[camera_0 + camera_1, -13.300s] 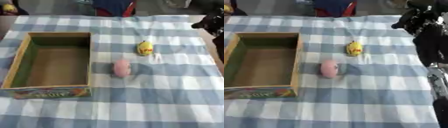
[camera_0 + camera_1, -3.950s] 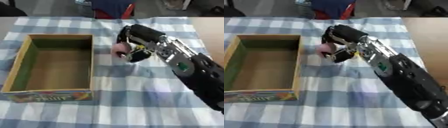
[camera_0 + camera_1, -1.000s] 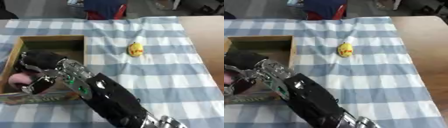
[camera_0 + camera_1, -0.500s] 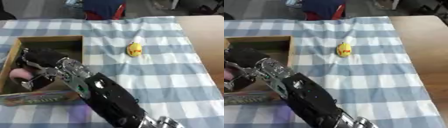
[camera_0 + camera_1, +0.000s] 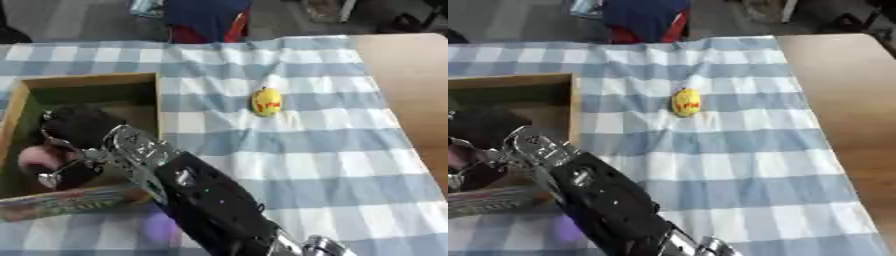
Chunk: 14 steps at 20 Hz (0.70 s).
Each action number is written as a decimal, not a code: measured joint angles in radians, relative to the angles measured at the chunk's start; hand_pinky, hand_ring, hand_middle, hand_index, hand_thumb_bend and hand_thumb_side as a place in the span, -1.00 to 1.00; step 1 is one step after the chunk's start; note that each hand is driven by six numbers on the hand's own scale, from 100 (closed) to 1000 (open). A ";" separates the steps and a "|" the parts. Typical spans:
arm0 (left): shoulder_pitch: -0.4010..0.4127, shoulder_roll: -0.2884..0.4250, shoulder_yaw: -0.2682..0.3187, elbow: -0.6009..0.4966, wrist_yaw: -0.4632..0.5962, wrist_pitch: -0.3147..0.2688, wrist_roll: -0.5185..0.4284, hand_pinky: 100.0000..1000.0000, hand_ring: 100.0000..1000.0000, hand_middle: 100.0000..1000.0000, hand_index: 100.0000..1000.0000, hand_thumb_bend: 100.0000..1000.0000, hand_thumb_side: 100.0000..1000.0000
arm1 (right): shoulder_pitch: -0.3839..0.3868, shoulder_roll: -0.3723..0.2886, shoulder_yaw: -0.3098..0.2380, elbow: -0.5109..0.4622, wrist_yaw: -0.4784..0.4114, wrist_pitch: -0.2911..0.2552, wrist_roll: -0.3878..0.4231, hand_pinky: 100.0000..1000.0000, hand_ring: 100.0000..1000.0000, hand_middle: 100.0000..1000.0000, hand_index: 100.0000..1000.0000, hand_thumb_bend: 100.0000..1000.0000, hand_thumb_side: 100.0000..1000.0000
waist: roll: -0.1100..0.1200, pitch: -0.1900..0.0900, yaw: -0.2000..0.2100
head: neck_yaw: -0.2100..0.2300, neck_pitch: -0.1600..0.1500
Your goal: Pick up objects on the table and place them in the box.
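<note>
Your right arm [image 5: 210,205] comes up from the lower edge and crosses over the near wall of the box [image 5: 87,82], black with silver at the wrist. At its end your right robot hand [image 5: 74,135] sits inside the box, fingers curled round the pink object [image 5: 39,159], which lies low in the box against its left side. The box's near wall carries colourful print. Further out, the yellow object [image 5: 266,101] lies on the blue-and-white checked cloth [image 5: 306,150], well apart from the box and to its right. The cloth covers most of the surface [image 5: 833,75], whose bare brown wood shows along the right. Your left robot hand shows in neither view.
</note>
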 measured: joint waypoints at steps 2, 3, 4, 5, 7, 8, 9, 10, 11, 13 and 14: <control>0.000 0.000 0.000 0.000 0.000 0.000 0.000 -0.43 0.08 -0.04 0.53 -0.27 0.03 | 0.000 0.002 -0.004 0.001 0.019 -0.008 0.011 0.08 0.36 0.02 0.86 -1.00 0.68 | 0.001 0.000 0.000 | 0.000 0.000; 0.000 0.000 0.000 0.000 0.000 0.000 0.000 -0.43 0.08 -0.04 0.53 -0.27 0.03 | 0.000 0.003 -0.007 0.001 0.025 -0.009 0.013 0.11 0.42 0.07 0.92 -1.00 0.79 | 0.001 0.000 0.000 | 0.000 0.000; 0.000 0.000 0.000 0.000 0.000 0.000 0.000 -0.43 0.08 -0.04 0.53 -0.27 0.03 | 0.000 0.003 -0.009 0.000 0.030 -0.009 0.014 0.11 0.42 0.07 0.92 -1.00 0.79 | 0.001 0.000 0.000 | 0.000 0.000; 0.000 0.000 0.000 0.000 0.000 0.000 0.000 -0.43 0.08 -0.04 0.53 -0.27 0.03 | 0.000 0.003 -0.010 -0.003 0.034 -0.008 0.014 0.14 0.47 0.13 0.98 -1.00 0.82 | 0.001 0.000 0.000 | 0.000 0.000; 0.001 0.000 0.000 0.000 0.000 0.000 0.000 -0.43 0.08 -0.04 0.53 -0.27 0.03 | -0.001 0.003 -0.012 -0.011 0.041 -0.003 0.010 0.16 0.50 0.18 1.00 -1.00 0.82 | 0.001 0.000 0.000 | 0.000 0.000; 0.002 0.000 0.000 0.000 0.000 0.000 0.000 -0.43 0.08 -0.04 0.53 -0.27 0.03 | -0.002 0.003 -0.012 -0.015 0.045 0.000 0.007 0.16 0.51 0.19 1.00 -1.00 0.82 | 0.001 0.000 0.000 | 0.000 0.000; 0.002 0.000 0.000 0.000 0.000 0.000 0.000 -0.43 0.08 -0.04 0.53 -0.27 0.03 | -0.006 0.003 -0.014 -0.019 0.048 0.003 0.004 0.18 0.54 0.22 1.00 -1.00 0.82 | 0.001 0.000 0.000 | 0.000 0.000; 0.002 0.000 0.000 0.000 0.000 0.000 0.000 -0.43 0.08 -0.04 0.53 -0.27 0.03 | -0.012 0.003 -0.015 -0.024 0.051 0.006 0.001 0.18 0.54 0.22 1.00 -1.00 0.82 | 0.001 -0.001 0.000 | 0.000 0.000; 0.002 0.000 0.000 0.000 0.000 0.000 0.000 -0.43 0.08 -0.04 0.53 -0.27 0.03 | -0.017 0.003 -0.015 -0.030 0.054 0.009 -0.002 0.18 0.54 0.23 1.00 -1.00 0.82 | 0.001 -0.001 0.000 | 0.000 0.000; 0.002 0.000 0.000 0.000 0.000 0.000 0.000 -0.43 0.08 -0.04 0.53 -0.27 0.03 | -0.024 0.003 -0.016 -0.041 0.056 0.013 -0.006 0.18 0.54 0.24 1.00 -1.00 0.82 | 0.001 -0.003 0.000 | -0.001 0.000; 0.003 0.000 0.000 0.000 0.000 0.000 0.000 -0.43 0.08 -0.04 0.53 -0.27 0.03 | -0.027 0.003 -0.019 -0.048 0.056 0.016 -0.008 0.18 0.54 0.24 1.00 -1.00 0.82 | 0.001 -0.005 0.000 | -0.001 -0.001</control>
